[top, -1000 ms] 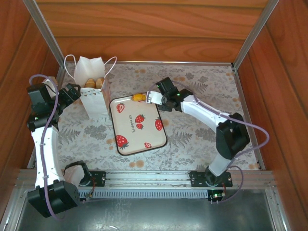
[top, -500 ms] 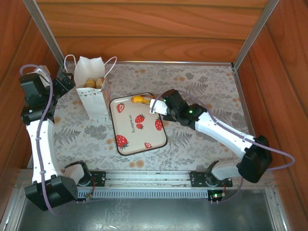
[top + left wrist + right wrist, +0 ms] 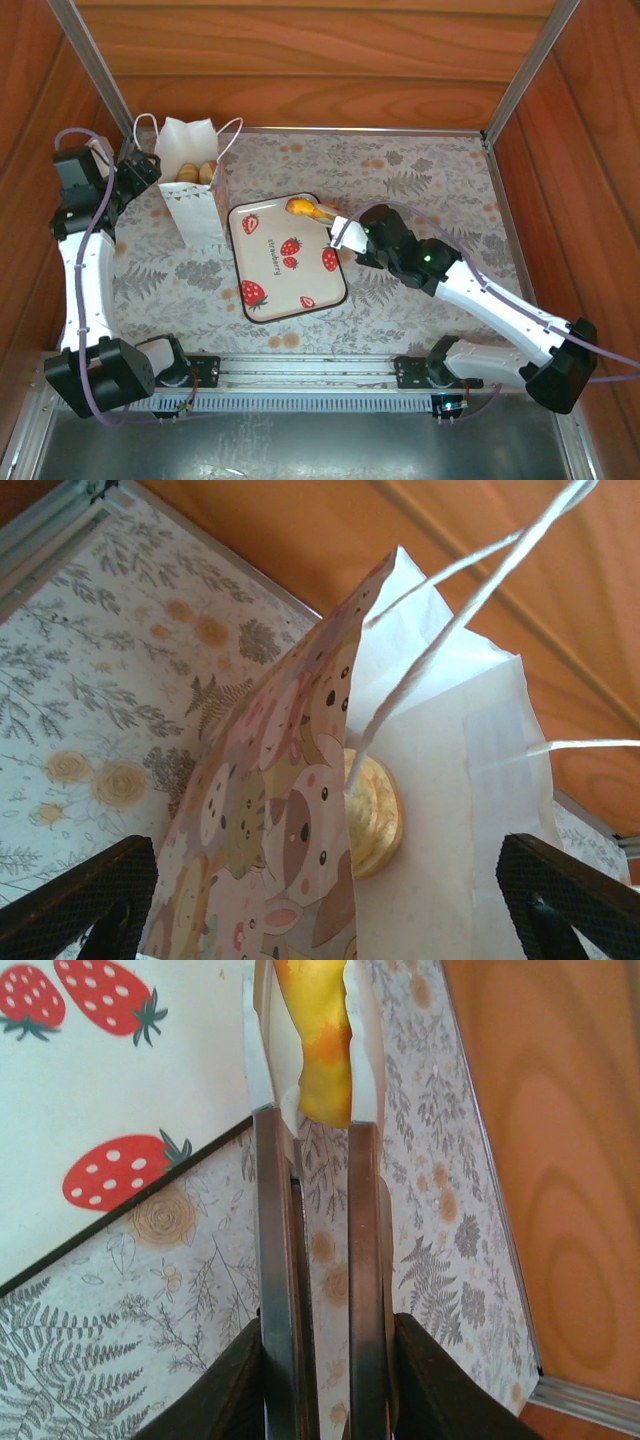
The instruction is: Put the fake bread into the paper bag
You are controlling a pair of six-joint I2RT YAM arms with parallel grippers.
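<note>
At the far right corner of the tray (image 3: 285,280), the right pincer (image 3: 325,215) is clenched on 1 piece of fake bread (image 3: 300,208). It is a long yellow-orange roll, gripped near one end between 2 flat pads (image 3: 262,1050). Whether the roll is clear of the tray cannot be told. The paper bag (image 3: 195,205) stands upright on the bench (image 3: 430,170), just beside the tray's far left corner. Several golden pieces (image 3: 195,172) already lie inside it. The left pincer (image 3: 140,172) is released, jaws spread wide at the bag's left side, grasping nothing.

Hazards:
1. The roll looks smooth and glossy. Held off-centre, it may pivot or slip out during transfer.
2. The bag is thin, light paper. A push on its rim could tip it or fold the mouth shut.
3. The 2 thin cord handles (image 3: 450,610) loop above the opening and could snag a pincer finger.
4. The pieces inside sit high, so the roll may rest on them and roll back out.
</note>
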